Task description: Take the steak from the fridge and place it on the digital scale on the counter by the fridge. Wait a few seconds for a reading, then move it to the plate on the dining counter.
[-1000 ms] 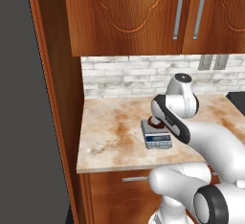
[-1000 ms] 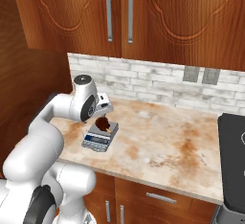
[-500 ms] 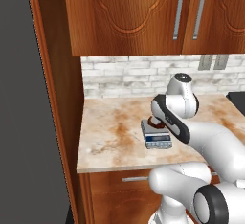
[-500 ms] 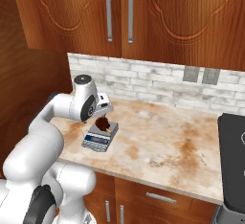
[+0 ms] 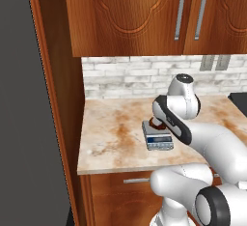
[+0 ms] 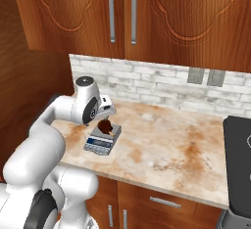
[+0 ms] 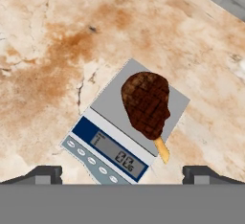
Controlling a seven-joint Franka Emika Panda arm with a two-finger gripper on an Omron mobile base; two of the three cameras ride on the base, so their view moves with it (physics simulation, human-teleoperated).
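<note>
Steak (image 7: 146, 103) resting on scale (image 7: 115, 129), display lit; fingers (image 7: 48, 174) spread wide above scale, grasping nothing: weighing wait in hand; next, regrasp steak for plate.

Dark grilled steak (image 7: 146, 103), flat on digital scale (image 7: 110, 108)

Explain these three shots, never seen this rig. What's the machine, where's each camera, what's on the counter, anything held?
It's a white robot arm on a driving base in a simulated kitchen. Two cameras ride on the base, behind the arm to its left and right; the third sits on the hand, looking down past the gripper. The steak lies on the digital scale, which sits on the counter below wooden cabinets. The finger tips stand wide apart, so the gripper is open and holds nothing.
</note>
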